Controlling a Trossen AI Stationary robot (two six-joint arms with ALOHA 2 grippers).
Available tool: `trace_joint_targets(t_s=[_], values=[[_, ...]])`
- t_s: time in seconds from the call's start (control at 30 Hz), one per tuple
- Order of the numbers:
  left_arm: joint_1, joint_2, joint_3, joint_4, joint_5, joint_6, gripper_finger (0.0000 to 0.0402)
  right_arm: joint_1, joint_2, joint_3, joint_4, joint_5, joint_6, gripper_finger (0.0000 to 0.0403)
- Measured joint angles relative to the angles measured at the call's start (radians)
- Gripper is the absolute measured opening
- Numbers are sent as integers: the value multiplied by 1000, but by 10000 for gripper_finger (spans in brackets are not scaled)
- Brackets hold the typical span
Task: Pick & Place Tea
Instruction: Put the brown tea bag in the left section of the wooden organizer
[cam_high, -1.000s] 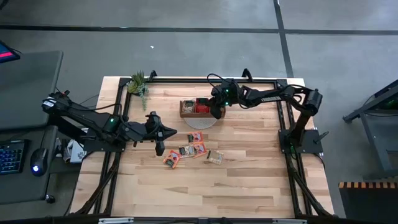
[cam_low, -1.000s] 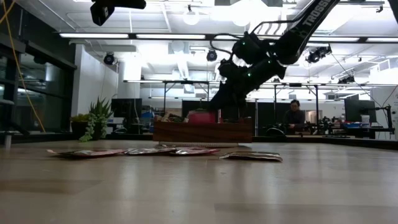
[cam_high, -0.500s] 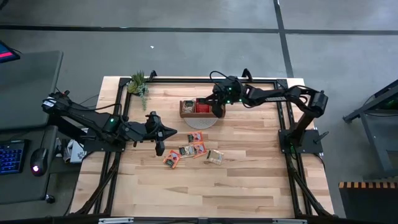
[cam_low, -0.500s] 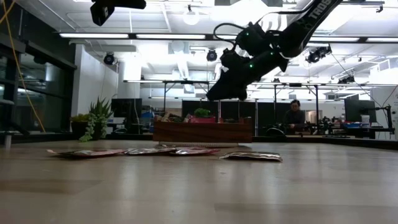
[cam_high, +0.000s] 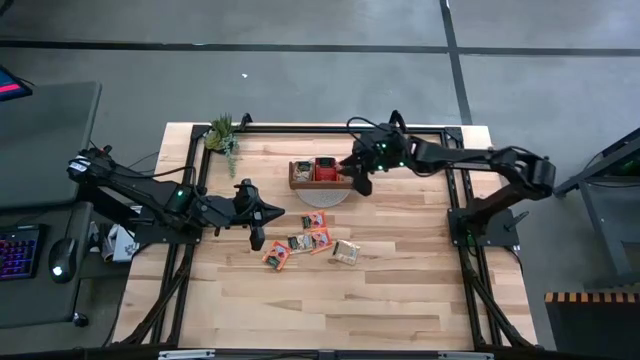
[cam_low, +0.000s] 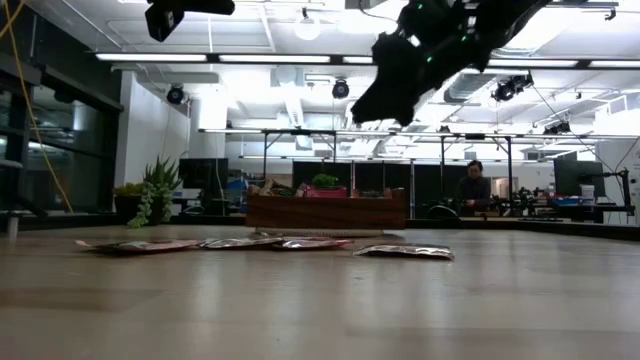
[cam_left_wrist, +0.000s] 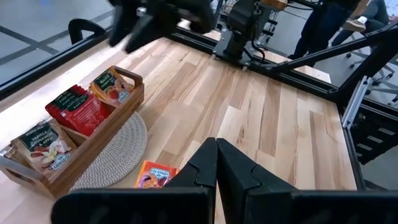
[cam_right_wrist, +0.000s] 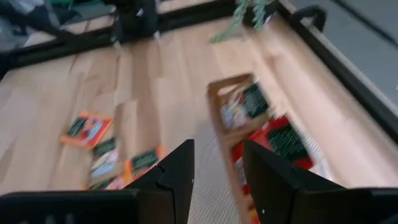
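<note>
Right gripper (cam_high: 358, 183) lifted off the tray (cam_high: 320, 183), fingers apart, empty, loose tea sachets (cam_high: 310, 244) well below

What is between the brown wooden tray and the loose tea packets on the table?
A round woven mat, seen in the high view, poking from under the brown wooden tray toward the loose tea packets.

Pale matt wooden table (cam_high: 400, 280)
</note>
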Motion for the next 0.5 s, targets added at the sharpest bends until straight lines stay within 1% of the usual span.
trace_joint_targets(t_s=[0.2, 0.4, 0.5], values=[[0, 0, 0, -11, 0, 1, 1, 93, -70, 0, -199, 42, 6, 131], [0, 44, -2, -28, -3, 3, 1, 208, -73, 0, -344, 84, 47, 131], [0, 56, -1, -17, 8, 1, 1, 260, -73, 0, -384, 120, 83, 131]])
